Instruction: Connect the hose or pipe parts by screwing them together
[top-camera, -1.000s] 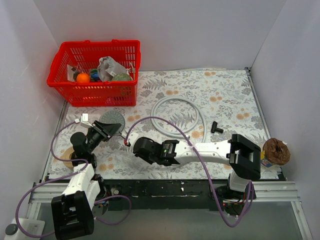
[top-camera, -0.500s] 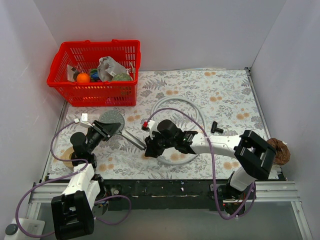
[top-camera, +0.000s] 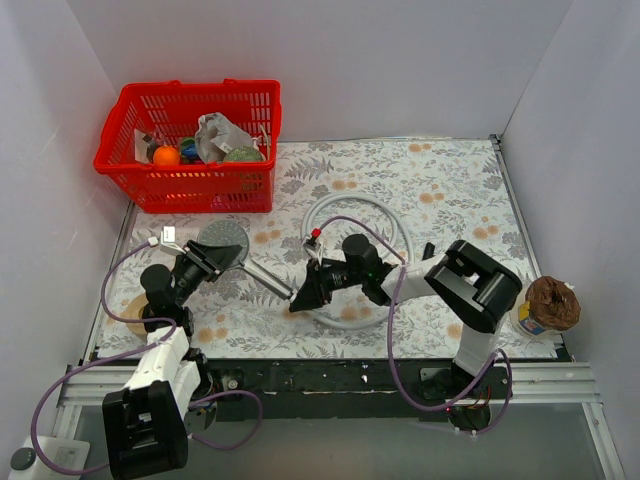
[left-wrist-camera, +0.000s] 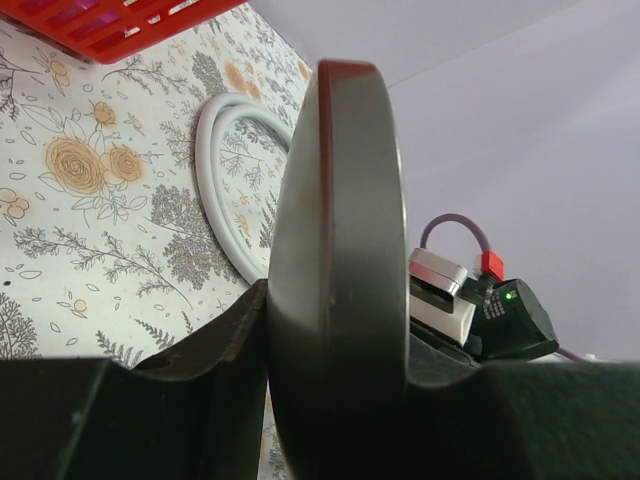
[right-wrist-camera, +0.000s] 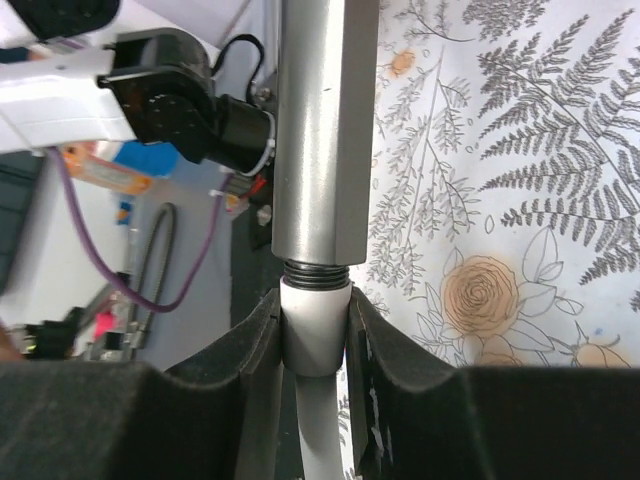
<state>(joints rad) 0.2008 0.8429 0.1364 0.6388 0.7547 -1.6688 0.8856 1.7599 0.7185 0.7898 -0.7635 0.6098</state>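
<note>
The grey shower head (top-camera: 224, 240) is tilted up at the left, and my left gripper (top-camera: 212, 258) is shut on its round rim. In the left wrist view the head's dark edge (left-wrist-camera: 335, 230) fills the space between the fingers of the left gripper (left-wrist-camera: 335, 400). Its metallic handle (top-camera: 268, 280) slants down to the right toward my right gripper (top-camera: 301, 297). The right gripper (right-wrist-camera: 315, 310) is shut on the hose's whitish end nut (right-wrist-camera: 315, 345), which meets the black thread under the handle (right-wrist-camera: 325, 130). The whitish hose (top-camera: 350, 199) lies coiled on the mat behind.
A red basket (top-camera: 190, 185) with several items stands at the back left. A small black fitting (top-camera: 433, 253) lies right of the coil. A brown lump on a cup (top-camera: 553, 302) sits at the right edge. Purple cables (top-camera: 115, 285) loop around both arms.
The right arm has swung from lying far out to the left to a folded pose, its wrist turning around the hose end at the handle. The left arm and shower head have stayed put.
</note>
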